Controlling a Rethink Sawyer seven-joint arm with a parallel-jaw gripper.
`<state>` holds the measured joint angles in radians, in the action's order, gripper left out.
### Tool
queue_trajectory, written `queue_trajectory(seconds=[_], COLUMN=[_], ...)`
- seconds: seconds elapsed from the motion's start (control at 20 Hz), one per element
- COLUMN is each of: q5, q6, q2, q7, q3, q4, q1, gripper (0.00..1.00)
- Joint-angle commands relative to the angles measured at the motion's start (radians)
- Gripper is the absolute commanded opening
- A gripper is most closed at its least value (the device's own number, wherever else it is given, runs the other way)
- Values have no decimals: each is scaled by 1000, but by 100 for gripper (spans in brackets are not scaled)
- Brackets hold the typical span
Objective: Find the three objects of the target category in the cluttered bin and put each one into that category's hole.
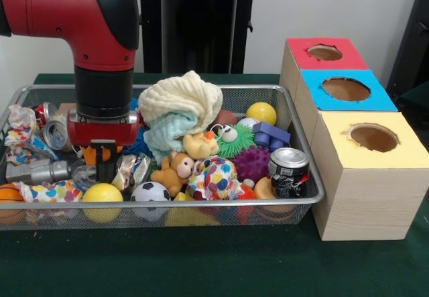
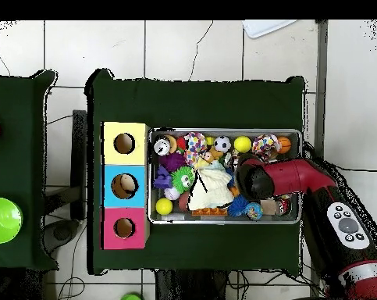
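Observation:
A wire mesh bin is heaped with toys, cans and cloths. My gripper reaches down into its left part, between a silver bottle and a crinkled foil wrapper, just behind a yellow ball. Whether it holds anything is hidden. To the right of the bin stand three boxes with holes: red, blue and yellow. In the overhead view the red arm covers the gripper, and the boxes stand left of the bin.
In the bin lie a soccer ball, a teddy bear, a cream towel, a yellow duck, a green spiky ball, a purple spiky ball, a drink can and crushed cans.

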<state>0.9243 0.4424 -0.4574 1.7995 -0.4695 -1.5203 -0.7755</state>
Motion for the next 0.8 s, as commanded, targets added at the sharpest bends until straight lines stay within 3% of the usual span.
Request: queue_trajectory(seconds=[0.05, 0.1, 0.15, 0.8], q5=[3, 5, -1, 22], q6=[112, 110, 121, 153], q2=[42, 43, 43, 37], q7=[-143, -152, -144, -167], q3=[13, 9, 15, 47], q4=[33, 32, 34, 52], q1=[10, 9, 13, 46], gripper=[0, 0, 100, 100])
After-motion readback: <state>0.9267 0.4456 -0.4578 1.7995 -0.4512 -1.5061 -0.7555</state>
